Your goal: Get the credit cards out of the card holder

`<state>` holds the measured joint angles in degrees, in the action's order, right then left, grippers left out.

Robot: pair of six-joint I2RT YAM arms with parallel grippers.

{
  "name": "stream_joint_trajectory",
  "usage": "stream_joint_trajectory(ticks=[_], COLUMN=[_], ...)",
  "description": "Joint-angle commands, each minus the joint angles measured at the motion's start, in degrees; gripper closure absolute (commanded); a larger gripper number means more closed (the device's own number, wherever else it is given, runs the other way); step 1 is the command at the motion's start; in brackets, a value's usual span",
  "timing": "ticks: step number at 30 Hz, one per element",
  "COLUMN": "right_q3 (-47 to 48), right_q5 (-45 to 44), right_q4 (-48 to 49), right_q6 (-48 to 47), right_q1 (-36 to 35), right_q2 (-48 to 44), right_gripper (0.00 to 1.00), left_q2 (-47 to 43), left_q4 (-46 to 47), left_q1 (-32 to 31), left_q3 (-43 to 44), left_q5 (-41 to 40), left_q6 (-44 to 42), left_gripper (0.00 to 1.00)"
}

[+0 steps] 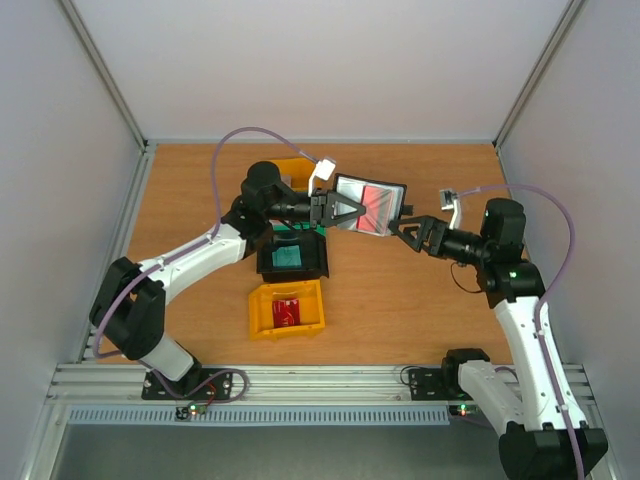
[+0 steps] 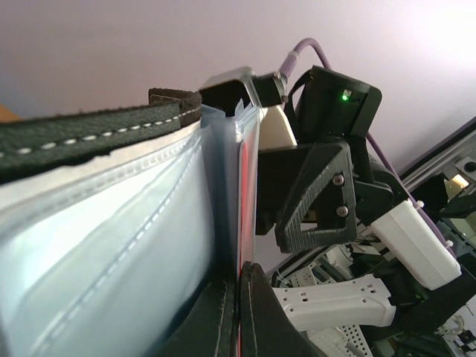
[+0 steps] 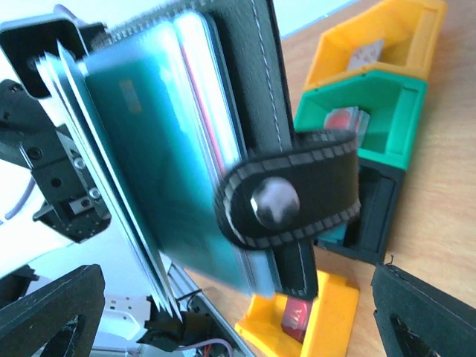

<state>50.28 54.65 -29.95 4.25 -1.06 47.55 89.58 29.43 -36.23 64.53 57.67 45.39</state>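
The card holder (image 1: 368,206) hangs open in the air above mid-table, with my left gripper (image 1: 345,212) shut on its left edge. A red credit card (image 1: 379,208) shows in its inner pocket. In the left wrist view the fingertips (image 2: 256,316) pinch a pocket sheet beside the red card edge (image 2: 245,193) and shiny sleeves (image 2: 111,245). My right gripper (image 1: 408,230) stands open just right of the holder, not touching it. Its wrist view shows the holder's black strap (image 3: 290,197) and a teal credit card (image 3: 160,163) between the wide-apart fingers (image 3: 52,312).
Below the holder a black bin (image 1: 318,262) holds a teal card (image 1: 288,258). A yellow bin (image 1: 262,312) nearer me holds a red card (image 1: 286,312). A green bin (image 3: 372,111) and another yellow bin (image 1: 295,168) stand behind them. White walls close in the table.
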Motion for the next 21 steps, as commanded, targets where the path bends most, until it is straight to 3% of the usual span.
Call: stream_joint_trajectory(ticks=[1, 11, 16, 18, 21], right_q3=[1.7, 3.6, 4.4, 4.5, 3.3], right_q5=[4.6, 5.5, 7.1, 8.0, 11.4], right_q4=[8.9, 11.6, 13.1, 14.7, 20.6], right_q6=[3.4, 1.2, 2.4, 3.6, 8.6], right_q1=[0.3, 0.2, -1.7, -1.8, -1.8], right_q2=[3.0, 6.6, 8.7, 8.6, 9.7], right_gripper=[0.01, 0.01, 0.07, 0.18, 0.51], left_q2=[-0.9, -0.4, 0.2, 0.6, 0.9], left_q4=[3.4, 7.3, 0.0, -2.6, -4.0], left_q1=[-0.1, -1.3, -1.9, -2.0, -2.0], left_q3=[2.5, 2.2, 3.9, 4.5, 4.2], left_q5=[0.0, 1.2, -0.5, -0.8, -0.5], left_q6=[0.6, 3.3, 0.1, -2.0, -3.1], left_gripper=[1.00, 1.00, 1.00, 1.00, 1.00])
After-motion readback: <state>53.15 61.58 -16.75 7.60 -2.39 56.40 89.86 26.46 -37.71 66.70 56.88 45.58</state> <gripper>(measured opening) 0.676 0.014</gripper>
